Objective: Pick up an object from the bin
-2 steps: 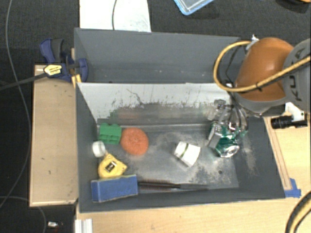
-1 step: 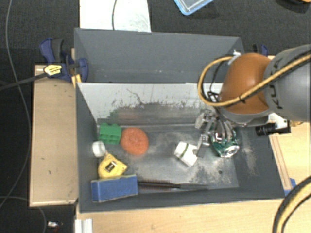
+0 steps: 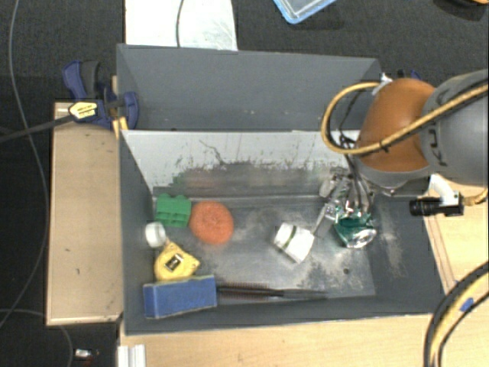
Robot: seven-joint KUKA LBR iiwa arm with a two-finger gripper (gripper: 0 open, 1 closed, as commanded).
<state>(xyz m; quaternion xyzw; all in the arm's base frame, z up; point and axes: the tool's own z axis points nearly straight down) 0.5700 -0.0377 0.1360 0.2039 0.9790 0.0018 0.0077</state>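
My gripper [image 3: 348, 205] hangs low over the right part of the bin floor, under the orange wrist cover. Directly beneath it lies a small crumpled green and silver thing [image 3: 354, 231], and the gripper's lower end meets its top edge. Whether the thing is gripped cannot be made out. A small white boxy thing [image 3: 294, 242] lies on the floor just to the left of the gripper, apart from it.
At the left of the bin lie an orange ball [image 3: 212, 222], a green block [image 3: 173, 209], a small silvery cap [image 3: 156, 234], a yellow tape measure [image 3: 175, 264] and a blue sponge [image 3: 180, 296]. A thin dark rod [image 3: 267, 289] lies along the front wall.
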